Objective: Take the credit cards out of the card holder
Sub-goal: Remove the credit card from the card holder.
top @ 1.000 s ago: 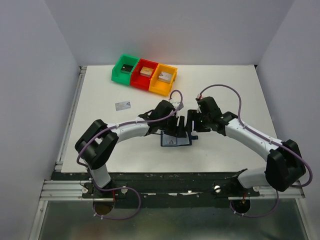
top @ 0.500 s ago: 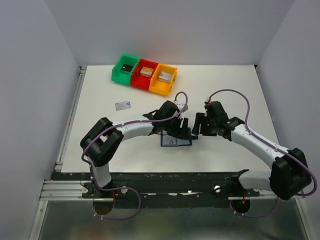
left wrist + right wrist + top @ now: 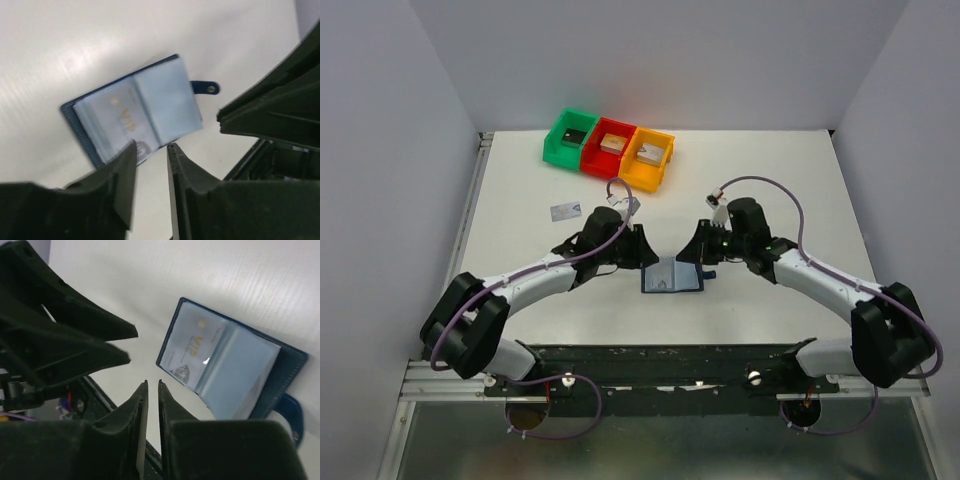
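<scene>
The card holder (image 3: 672,277) lies open and flat on the white table, navy cover down, pale pockets up. Its strap tab (image 3: 206,88) sticks out to one side. One credit card (image 3: 192,352) with gold "VIP" lettering sits in a pocket (image 3: 120,117). My left gripper (image 3: 647,257) hovers just left of the holder, open with nothing between its fingers (image 3: 151,146). My right gripper (image 3: 691,260) hovers at the holder's upper right; its jaws (image 3: 152,383) stand a narrow slit apart with only table showing between them. A silver-grey credit card (image 3: 565,211) lies loose on the table to the left.
Green (image 3: 570,137), red (image 3: 611,148) and orange (image 3: 647,158) bins stand in a row at the back, each with a small block inside. The two grippers face each other closely over the holder. The table's near edge (image 3: 650,345) runs just below the holder.
The right gripper has moved in toward the card holder's upper right and the left has drawn back off the holder, the left arm swinging left, so the open holder now shows uncovered. Both pairs of jaws have narrowed, the right much more.
</scene>
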Tool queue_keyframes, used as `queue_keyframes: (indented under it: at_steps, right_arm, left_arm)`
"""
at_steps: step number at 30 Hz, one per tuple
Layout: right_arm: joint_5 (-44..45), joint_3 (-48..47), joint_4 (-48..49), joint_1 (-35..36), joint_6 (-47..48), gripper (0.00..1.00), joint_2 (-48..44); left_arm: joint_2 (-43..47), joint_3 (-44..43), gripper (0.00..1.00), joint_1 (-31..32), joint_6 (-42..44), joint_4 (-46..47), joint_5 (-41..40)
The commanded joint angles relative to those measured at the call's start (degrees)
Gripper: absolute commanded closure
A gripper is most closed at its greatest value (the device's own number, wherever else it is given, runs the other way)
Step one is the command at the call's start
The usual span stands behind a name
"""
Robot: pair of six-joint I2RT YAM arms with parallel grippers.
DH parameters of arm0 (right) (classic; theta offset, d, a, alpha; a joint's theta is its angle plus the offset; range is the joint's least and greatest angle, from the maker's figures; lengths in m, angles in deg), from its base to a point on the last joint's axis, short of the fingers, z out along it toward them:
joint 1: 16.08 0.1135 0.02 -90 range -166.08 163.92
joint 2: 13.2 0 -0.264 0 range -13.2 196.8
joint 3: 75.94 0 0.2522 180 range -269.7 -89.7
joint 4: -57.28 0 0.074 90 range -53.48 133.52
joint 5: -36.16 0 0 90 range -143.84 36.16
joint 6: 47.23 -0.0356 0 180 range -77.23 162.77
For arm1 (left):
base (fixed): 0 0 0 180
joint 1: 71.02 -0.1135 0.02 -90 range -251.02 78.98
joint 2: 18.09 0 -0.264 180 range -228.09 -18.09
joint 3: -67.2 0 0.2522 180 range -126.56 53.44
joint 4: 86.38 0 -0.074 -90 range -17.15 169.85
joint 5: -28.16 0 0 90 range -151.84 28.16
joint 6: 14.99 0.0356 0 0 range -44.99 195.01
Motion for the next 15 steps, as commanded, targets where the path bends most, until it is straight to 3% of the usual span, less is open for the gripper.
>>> queue_keyframes:
  at_steps: [1,3,7,11,15]
  right_arm:
    - [-11.32,-0.3,10.41,-0.15,-4.8,0.85,7.77]
    - [-12.11,0.4,13.13,-0.15,-5.86,0.87,10.14]
    - [-12.38,1.1,15.08,-0.06,-7.1,0.84,14.19]
    - [-12.11,2.07,16.13,-0.14,-7.18,0.73,17.97]
    - [-10.89,3.12,17.27,-0.23,-7.71,0.7,20.78]
  left_arm:
    - [-5.36,2.09,0.68,-1.87,-4.38,4.57,-0.6]
    - [-7.91,0.95,0.78,-2.05,-4.64,3.86,-0.77]
    - [-10.91,0.15,0.87,-1.96,-5.7,3.25,-1.65]
    - [-11.61,0.15,0.89,-2.14,-5.52,1.93,-3.32]
    - [-11.79,0.68,0.91,-2.14,-5.79,1.31,-4.64]
